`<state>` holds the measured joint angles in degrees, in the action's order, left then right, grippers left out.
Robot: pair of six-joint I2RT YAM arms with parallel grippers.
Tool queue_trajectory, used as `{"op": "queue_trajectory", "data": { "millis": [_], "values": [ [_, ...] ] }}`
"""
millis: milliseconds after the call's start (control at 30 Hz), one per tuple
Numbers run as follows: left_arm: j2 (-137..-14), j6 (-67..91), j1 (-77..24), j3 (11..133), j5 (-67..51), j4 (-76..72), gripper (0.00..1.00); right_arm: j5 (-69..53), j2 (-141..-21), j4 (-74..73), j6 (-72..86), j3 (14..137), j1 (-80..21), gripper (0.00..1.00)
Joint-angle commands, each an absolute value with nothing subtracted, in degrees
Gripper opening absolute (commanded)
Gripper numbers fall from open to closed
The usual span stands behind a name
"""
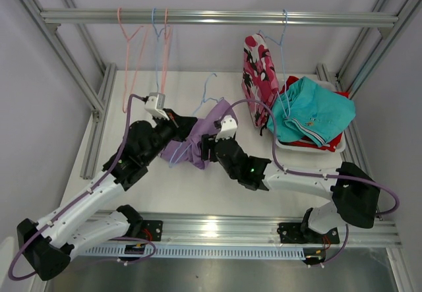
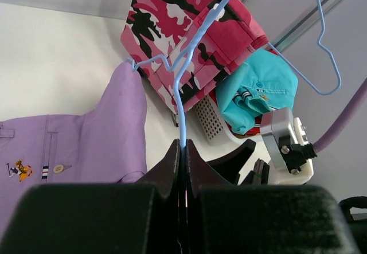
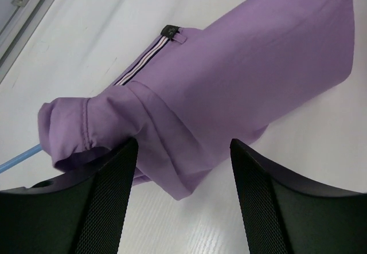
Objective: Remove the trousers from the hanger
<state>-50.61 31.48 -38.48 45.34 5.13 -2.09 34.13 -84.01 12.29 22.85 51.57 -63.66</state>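
Left pincer [image 2: 182, 151] clenched on the thin blue hanger wire [image 2: 180, 99] rising straight ahead of it, right pincer [image 3: 183, 148] released and spread just above the lilac trousers [image 3: 241, 70] threaded on that wire; a shallow pinch could slip off the bunched cloth.

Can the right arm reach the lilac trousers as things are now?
Probably yes. The right end effector is open right by the lilac trousers, and nothing lies between them. The left end effector, shut on the blue hanger, is not in its way.
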Motion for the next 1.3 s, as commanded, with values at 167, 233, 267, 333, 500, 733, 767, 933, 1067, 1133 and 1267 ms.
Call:
{"op": "queue_trajectory", "data": {
  "millis": [167, 233, 267, 333, 500, 733, 767, 933, 1067, 1133, 1267],
  "values": [
    [-51.07, 32.34, -37.53, 47.46, 3.16, -4.66, 0.01, 33.23, -79.9, 14.94, 25.93, 49.58, -65.65, 0.75],
    [-51.15, 32.43, -37.44, 47.37, 2.9, -4.75, 0.01, 33.05, -78.23, 15.12, 26.63, 48.87, -66.27, 0.75],
    [-51.15, 32.43, -37.44, 47.46, 2.81, -4.66, 0.01, 32.52, -77.96, 15.03, 26.89, 48.69, -66.36, 0.76],
    [-51.15, 32.34, -37.35, 47.46, 2.81, -4.57, 0.0, 32.52, -77.78, 13.89, 27.6, 48.78, -66.71, 0.76],
    [-50.98, 31.9, -37.18, 47.72, 2.81, -4.66, 0.01, 32.17, -77.61, 13.71, 27.34, 49.04, -67.68, 0.77],
    [-50.8, 31.91, -37.0, 47.81, 2.37, -4.57, 0.01, 31.46, -81.29, 13.36, 25.58, 52.29, -67.68, 0.77],
    [-50.89, 31.9, -36.91, 47.9, 2.29, -4.57, 0.01, 32.25, -82.26, 13.27, 25.23, 52.64, -67.68, 0.77],
    [-50.89, 31.9, -36.91, 47.81, 1.85, -4.66, 0.0, 36.56, -85.07, 12.3, 23.21, 55.28, -67.68, 0.77],
    [-50.89, 31.82, -36.74, 47.9, 1.76, -4.57, 0.0, 39.37, -87.97, 11.34, 21.45, 57.74, -67.06, 0.78],
    [-50.89, 31.73, -36.65, 48.07, 1.85, -4.57, 0.01, 40.34, -88.94, 10.29, 21.01, 59.06, -66.62, 0.76],
    [-51.15, 31.82, -36.21, 48.16, 0.97, -4.75, 0.01, 43.24, -87.81, 10.9, 21.27, 57.84, -65.92, 0.56]
  ]
}}
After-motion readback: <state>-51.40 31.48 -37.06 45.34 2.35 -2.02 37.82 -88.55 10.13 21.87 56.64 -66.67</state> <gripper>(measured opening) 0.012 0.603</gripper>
